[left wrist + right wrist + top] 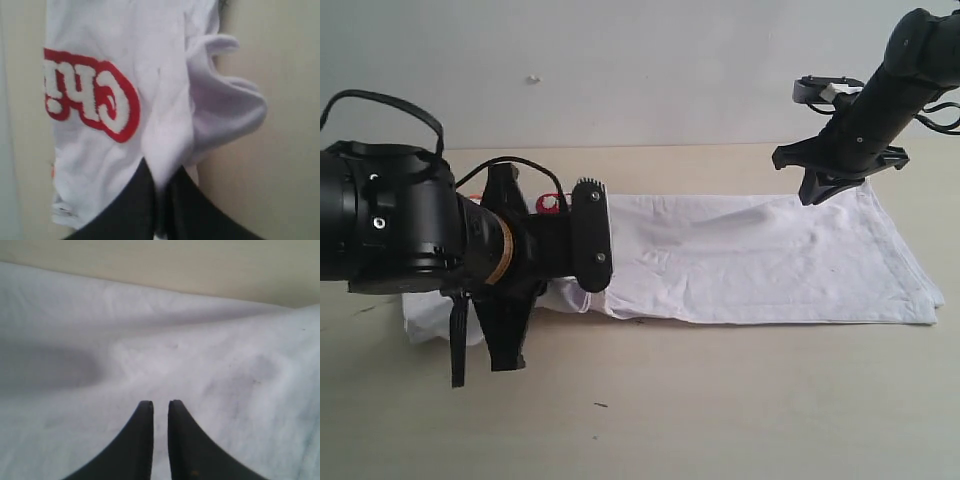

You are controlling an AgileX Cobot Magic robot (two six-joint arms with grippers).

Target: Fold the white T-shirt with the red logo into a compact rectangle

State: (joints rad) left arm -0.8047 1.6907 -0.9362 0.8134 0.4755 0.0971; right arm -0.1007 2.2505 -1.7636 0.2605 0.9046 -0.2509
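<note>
Pinching a ridge of the white T-shirt [760,260] is my left gripper [159,177]; its dark fingers [127,212] are pressed together with the cloth caught between them, and the fabric rises straight out of the grip; the red logo [100,97], thick red outline around fuzzy white letters, lies just beside that pinched ridge, face up, with only its first letters visible in my left wrist view; on the ridge's other side a loose flap of cloth [230,110] bulges out over the table [720,400]. From the exterior view the shirt lies as a long band across the tabletop; my left arm covers its left end, and the rest stretches away to the right. My right gripper [160,407] is at the band's far edge, near the right end, tips down above the cloth; its fingers stand almost together, with only a thin slit of white between them; no fabric is caught there.
</note>
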